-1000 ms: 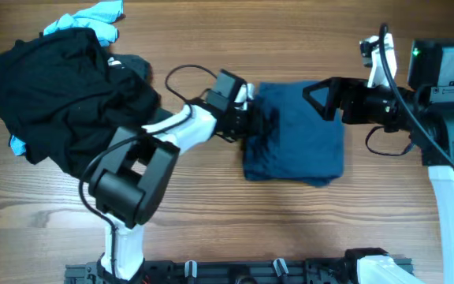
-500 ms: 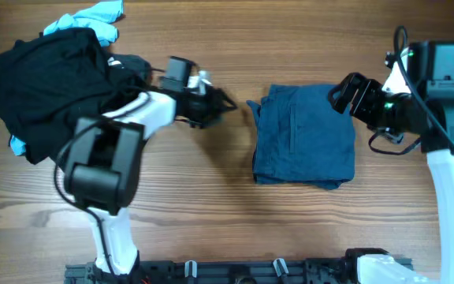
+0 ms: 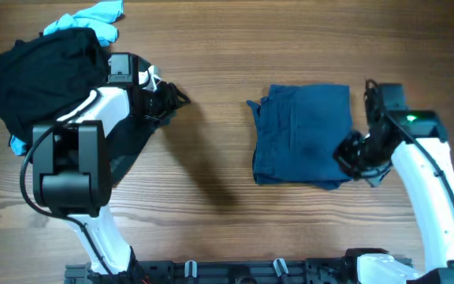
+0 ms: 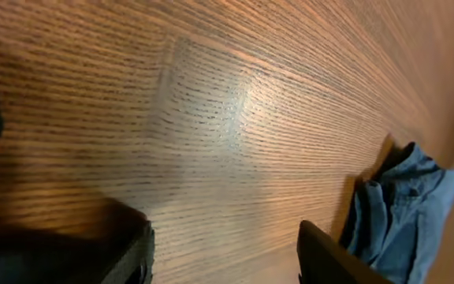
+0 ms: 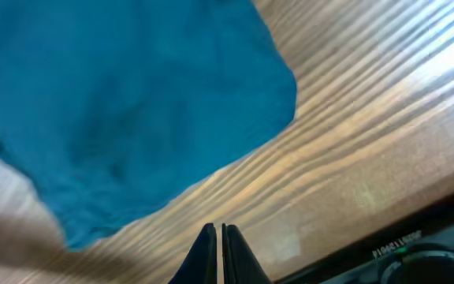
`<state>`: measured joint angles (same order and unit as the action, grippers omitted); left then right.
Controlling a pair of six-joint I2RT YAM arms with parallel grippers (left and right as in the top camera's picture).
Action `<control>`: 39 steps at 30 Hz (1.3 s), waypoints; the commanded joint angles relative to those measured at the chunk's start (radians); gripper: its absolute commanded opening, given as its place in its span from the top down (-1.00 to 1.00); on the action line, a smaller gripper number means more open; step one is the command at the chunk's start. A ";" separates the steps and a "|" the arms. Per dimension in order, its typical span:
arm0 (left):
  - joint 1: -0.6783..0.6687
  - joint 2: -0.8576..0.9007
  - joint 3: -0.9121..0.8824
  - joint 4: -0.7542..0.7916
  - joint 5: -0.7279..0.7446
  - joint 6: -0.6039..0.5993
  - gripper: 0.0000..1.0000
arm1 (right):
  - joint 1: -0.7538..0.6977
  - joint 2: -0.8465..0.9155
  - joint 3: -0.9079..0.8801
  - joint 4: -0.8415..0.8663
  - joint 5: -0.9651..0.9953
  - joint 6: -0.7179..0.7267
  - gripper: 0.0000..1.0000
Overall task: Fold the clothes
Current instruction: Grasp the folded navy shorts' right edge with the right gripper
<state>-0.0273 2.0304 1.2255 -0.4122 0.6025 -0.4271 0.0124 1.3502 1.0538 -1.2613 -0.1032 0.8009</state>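
A folded dark blue garment [image 3: 302,134] lies right of the table's middle; the left wrist view shows it at the far right [image 4: 404,205]. A heap of black clothes [image 3: 46,79] fills the upper left, with a light blue piece [image 3: 93,20] behind it. My left gripper [image 3: 172,99] hovers beside the heap, open, with only bare wood between its fingertips [image 4: 227,260]. My right gripper [image 3: 351,162] is at the blue garment's lower right corner. Its fingers are pressed together [image 5: 217,252] over bare wood, with nothing between them and the blue garment [image 5: 132,102] just ahead.
The wooden table [image 3: 211,205] runs between the heap and the folded garment. A black rail [image 3: 235,272] runs along the front edge, also visible in the right wrist view as the rail [image 5: 416,252]. Black cloth [image 3: 124,146] spreads under my left arm.
My left gripper has pulled back left from the blue garment to the black heap. My right arm has swung down to the garment's lower right corner and its jaws have shut.
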 commanded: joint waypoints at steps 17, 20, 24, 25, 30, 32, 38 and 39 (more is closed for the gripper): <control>-0.056 -0.007 -0.015 0.000 -0.115 0.031 -0.20 | 0.023 0.192 -0.475 0.855 -0.078 0.105 0.91; -0.058 -0.007 -0.015 -0.001 -0.120 0.031 -0.26 | 0.005 0.348 -0.461 1.014 -0.078 -0.022 0.91; -0.058 -0.007 -0.015 -0.001 -0.122 0.031 -0.29 | -0.041 0.446 -0.405 1.085 -0.057 -0.180 0.91; -0.058 -0.007 -0.015 -0.001 -0.122 0.031 -0.29 | -0.063 0.453 -0.380 1.075 -0.030 -0.230 0.91; -0.059 -0.007 -0.015 -0.002 -0.122 0.031 -0.29 | -0.200 0.452 -0.235 0.895 -0.030 -0.309 0.91; -0.059 -0.007 -0.015 -0.001 -0.122 0.031 -0.29 | -0.233 0.451 -0.173 0.812 -0.215 -0.385 0.58; -0.059 -0.007 -0.015 -0.016 -0.126 0.032 -0.27 | -0.295 0.339 -0.078 0.607 -0.579 -0.460 -0.44; -0.059 -0.007 -0.015 -0.017 -0.126 0.032 -0.27 | -0.295 0.321 -0.078 0.565 -0.579 -0.460 -0.47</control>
<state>-0.0776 2.0136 1.2259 -0.4053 0.5201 -0.4145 -0.2764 1.7428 0.9520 -0.6331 -0.5716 0.3683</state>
